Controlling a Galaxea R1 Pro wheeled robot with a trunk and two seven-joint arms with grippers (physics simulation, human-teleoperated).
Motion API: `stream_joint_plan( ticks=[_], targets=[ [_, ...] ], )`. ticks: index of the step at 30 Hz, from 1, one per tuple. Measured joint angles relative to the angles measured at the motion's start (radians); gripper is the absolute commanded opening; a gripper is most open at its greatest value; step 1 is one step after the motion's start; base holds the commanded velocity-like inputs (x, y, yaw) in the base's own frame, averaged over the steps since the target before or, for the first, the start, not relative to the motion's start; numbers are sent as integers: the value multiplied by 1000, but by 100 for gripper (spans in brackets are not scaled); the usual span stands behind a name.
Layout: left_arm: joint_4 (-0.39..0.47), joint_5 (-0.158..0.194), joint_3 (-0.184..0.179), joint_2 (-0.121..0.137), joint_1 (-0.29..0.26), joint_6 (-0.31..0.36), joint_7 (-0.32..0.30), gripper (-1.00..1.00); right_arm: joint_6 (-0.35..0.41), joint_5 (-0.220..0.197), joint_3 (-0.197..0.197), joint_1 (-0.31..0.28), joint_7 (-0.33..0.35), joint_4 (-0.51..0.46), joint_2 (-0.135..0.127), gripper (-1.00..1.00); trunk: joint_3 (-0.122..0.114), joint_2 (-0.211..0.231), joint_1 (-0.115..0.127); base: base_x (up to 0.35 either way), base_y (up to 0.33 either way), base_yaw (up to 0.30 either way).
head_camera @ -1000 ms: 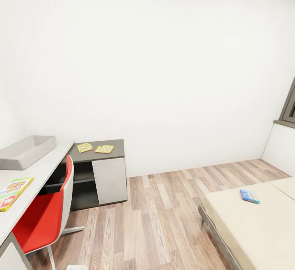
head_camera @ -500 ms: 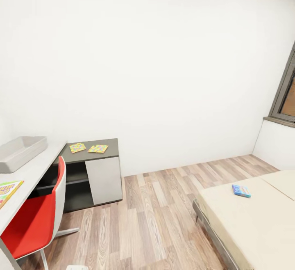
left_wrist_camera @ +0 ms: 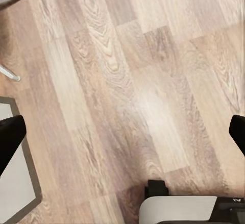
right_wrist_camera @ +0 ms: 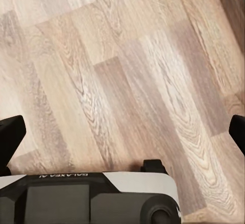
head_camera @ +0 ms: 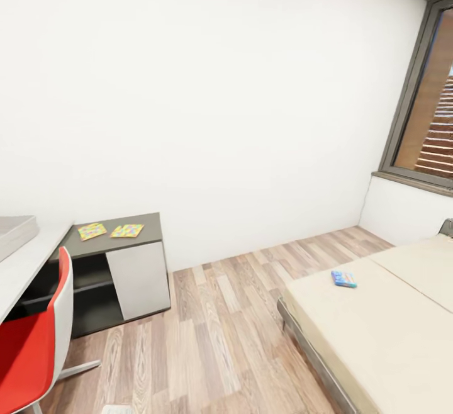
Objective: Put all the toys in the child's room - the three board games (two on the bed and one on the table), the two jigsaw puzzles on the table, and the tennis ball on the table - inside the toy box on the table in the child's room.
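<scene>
Two colourful jigsaw puzzles (head_camera: 92, 231) (head_camera: 127, 231) lie flat on a dark low cabinet (head_camera: 119, 257) by the far wall. A corner of the grey toy box (head_camera: 12, 234) shows at the far left on the white desk (head_camera: 28, 266). A small blue board game (head_camera: 344, 279) lies on the beige bed (head_camera: 377, 332) at the right. My left gripper (left_wrist_camera: 122, 137) hangs open over bare wooden floor, its dark fingertips (left_wrist_camera: 10, 137) far apart. My right gripper (right_wrist_camera: 122, 134) is open too over the floor, holding nothing.
A red chair (head_camera: 31, 345) stands at the desk, bottom left. Wooden floor (head_camera: 214, 332) runs between the cabinet and the bed. A dark-framed window (head_camera: 425, 112) sits in the right wall above a grey-brown ledge.
The camera has swung to the right: desk, toy box and chair slid toward the left edge, the desk's board game left the picture, and more of the window came into sight.
</scene>
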State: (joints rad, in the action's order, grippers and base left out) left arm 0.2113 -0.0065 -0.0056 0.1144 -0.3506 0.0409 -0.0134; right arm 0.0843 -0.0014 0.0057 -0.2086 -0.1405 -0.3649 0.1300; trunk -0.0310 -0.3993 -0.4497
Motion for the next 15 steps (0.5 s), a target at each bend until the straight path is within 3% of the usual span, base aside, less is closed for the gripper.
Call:
stream_joint_plan(
  ticks=[15],
  targets=[
    [1,0,0,5,2,-16,0,100,-1,0,1,0,0,1,0,100,9,0,0,50,13,-241]
  ],
)
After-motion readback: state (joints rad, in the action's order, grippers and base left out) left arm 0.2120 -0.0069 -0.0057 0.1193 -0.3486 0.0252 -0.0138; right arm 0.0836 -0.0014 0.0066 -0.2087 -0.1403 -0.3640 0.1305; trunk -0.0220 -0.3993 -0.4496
